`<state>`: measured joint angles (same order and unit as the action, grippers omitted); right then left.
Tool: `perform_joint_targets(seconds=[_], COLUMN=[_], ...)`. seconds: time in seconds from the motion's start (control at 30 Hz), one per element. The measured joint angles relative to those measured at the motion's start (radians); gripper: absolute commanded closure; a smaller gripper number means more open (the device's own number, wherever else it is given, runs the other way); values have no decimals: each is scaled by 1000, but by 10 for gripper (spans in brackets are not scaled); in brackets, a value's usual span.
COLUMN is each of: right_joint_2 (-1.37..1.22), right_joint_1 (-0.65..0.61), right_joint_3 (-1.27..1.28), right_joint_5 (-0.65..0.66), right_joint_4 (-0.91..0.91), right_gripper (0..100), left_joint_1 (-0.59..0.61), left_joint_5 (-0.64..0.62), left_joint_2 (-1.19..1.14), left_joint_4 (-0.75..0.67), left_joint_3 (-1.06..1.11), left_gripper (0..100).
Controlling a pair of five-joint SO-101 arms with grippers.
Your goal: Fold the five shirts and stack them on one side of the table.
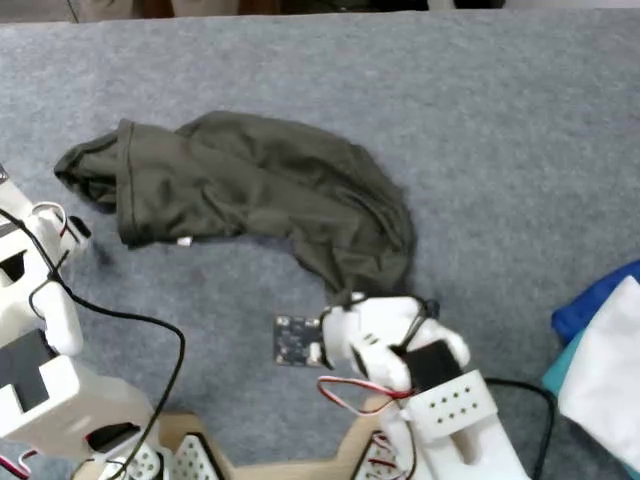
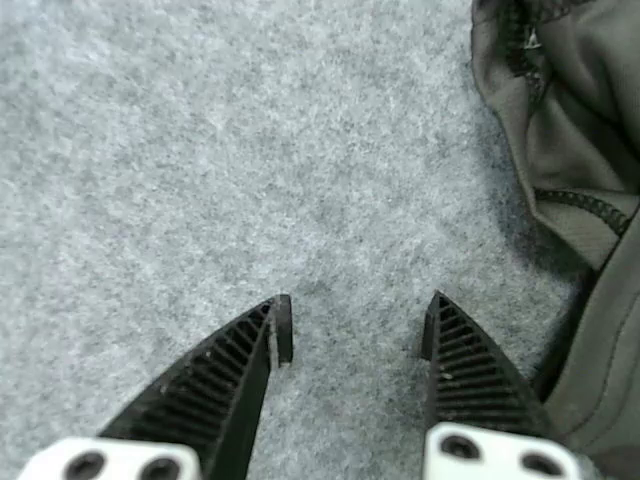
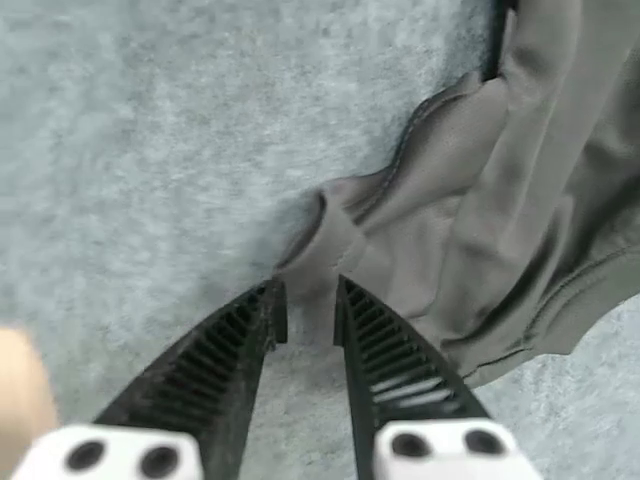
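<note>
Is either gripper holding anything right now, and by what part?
The right gripper pinches the dark shirt by an edge fold; the left gripper is open, holding nothing.

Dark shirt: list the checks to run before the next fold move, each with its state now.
1. Right hand has an edge of the dark shirt between its fingers: ok.
2. Left hand holds the shirt: not ok, it is open over bare table beside the shirt.
3. Shirt lies flat: not ok, crumpled.
4. Blue and white cloths lie apart from the shirt: ok.
5. Grip firm enough to pull: cannot tell.
</note>
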<state>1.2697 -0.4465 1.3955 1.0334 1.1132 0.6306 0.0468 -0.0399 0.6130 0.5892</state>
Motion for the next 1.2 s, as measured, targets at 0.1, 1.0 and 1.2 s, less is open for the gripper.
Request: perform_joint_targets(seconds=[0.1,1.0,1.2], right_joint_2=[0,2,2], right_joint_1=[0,5,5], right_joint_3=[0,126,126], right_joint_5=[0,0,0], right_joint_4=[14,-118,-117], right_gripper=[894,858,857], left_joint_1=[0,0,0], left_joint_5=[0,0,0], left_joint_2=[0,0,0], left_joint_4=[0,0,0], left_joint_3=[0,0,0], left_gripper=[779,779,779])
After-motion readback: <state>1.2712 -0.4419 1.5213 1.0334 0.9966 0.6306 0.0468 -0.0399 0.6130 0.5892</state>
